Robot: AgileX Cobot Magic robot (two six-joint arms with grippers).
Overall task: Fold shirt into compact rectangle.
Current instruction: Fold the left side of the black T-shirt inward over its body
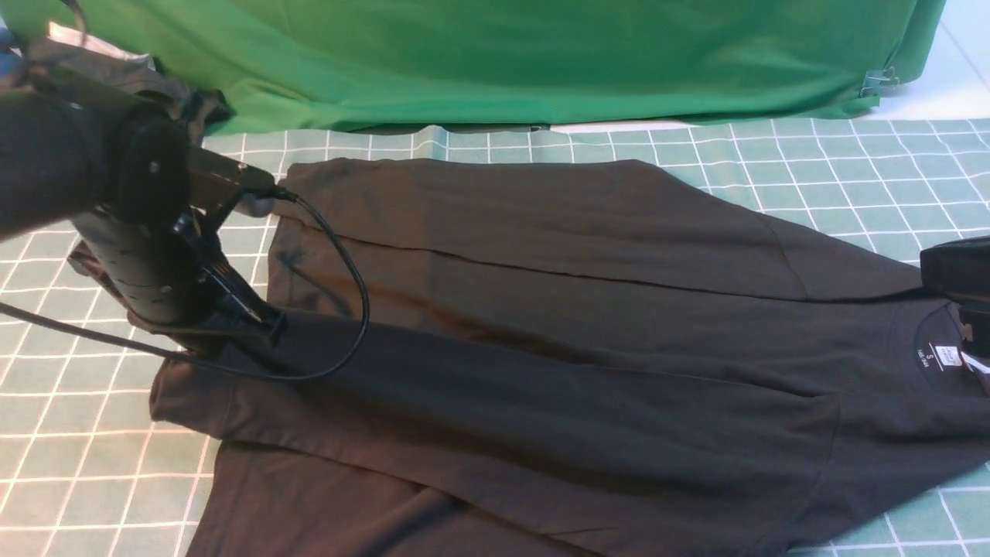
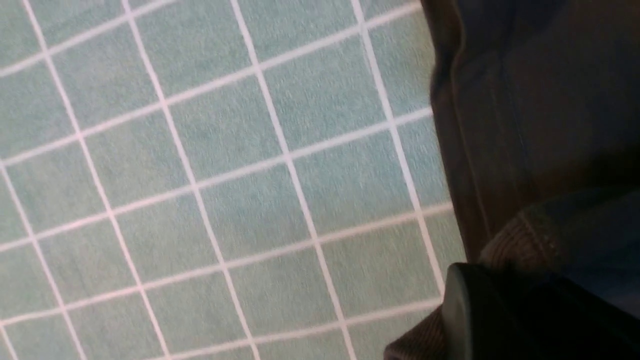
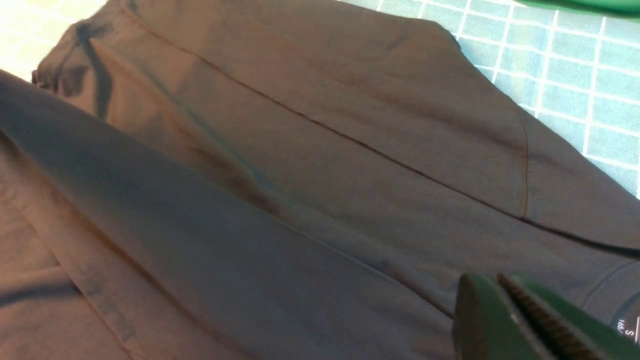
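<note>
- Black shirt (image 1: 541, 325) lies flat across the bench (image 1: 851, 170), which has a green checked cover. Collar is to the robot's right, hem to its left.
- Far side of the shirt is folded in twd the middle; we see the fold edge as a long line across the back.
- White neck label (image 1: 947, 356) shows inside the collar.
- Left end effector (image 1: 263, 323) sits at the hem corner, tip a little above the bench. Wrist view shows only one dark finger (image 2: 465, 305) beside the ribbed hem, but it's nearly closed.
- Right end effector (image 3: 492, 282) is over the collar area, jaws pressed together.
- Black cable (image 1: 356, 286) loops from the left arm over the shirt.
- Green backdrop cloth (image 1: 541, 62) hangs along the far edge of the bench.
</note>
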